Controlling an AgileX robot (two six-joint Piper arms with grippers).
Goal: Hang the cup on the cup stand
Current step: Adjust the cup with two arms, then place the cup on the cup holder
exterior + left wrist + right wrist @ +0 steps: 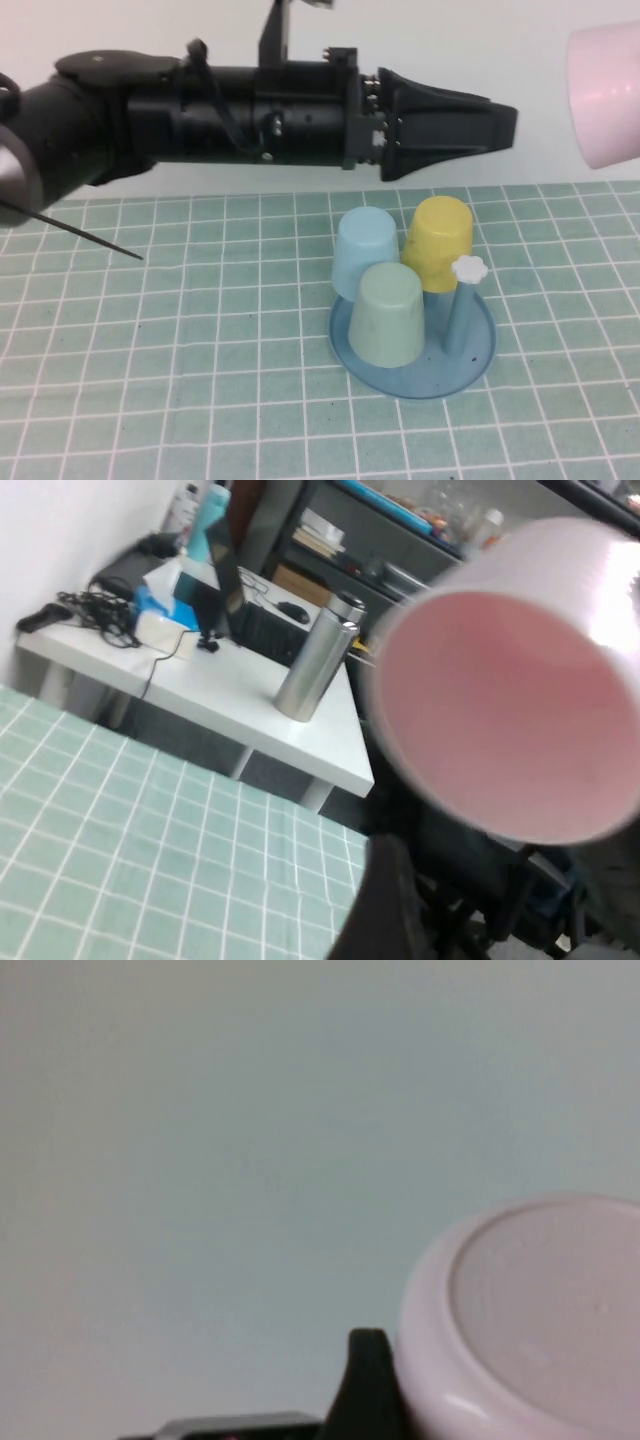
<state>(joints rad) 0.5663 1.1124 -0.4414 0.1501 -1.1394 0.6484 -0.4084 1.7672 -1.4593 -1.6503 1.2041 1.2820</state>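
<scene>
Pink cup [607,95] is way up at the right edge of the high view, well above the table and lying sideways, open mouth pointing toward the left arm. The left wrist camera looks straight into that mouth, so the cup [510,695] fills the upper right of its view. The right gripper [368,1375] is barely visible, just one dark finger tip touching the cup's side [520,1330] in the right wrist view, so it looks like it's pinching the cup, jaws wide around it.

Left gripper [500,125] hangs high over the table, pointing at the cup but clearly apart from it, jaws spread and holding nothing.

Down on the green grid mat [150,350] sits the blue cup stand [470,365] with a light blue cup [365,250], a yellow cup [440,240] and a pale green cup [390,312] upside down on it. One peg with a white flower cap [468,268] is bare
</scene>
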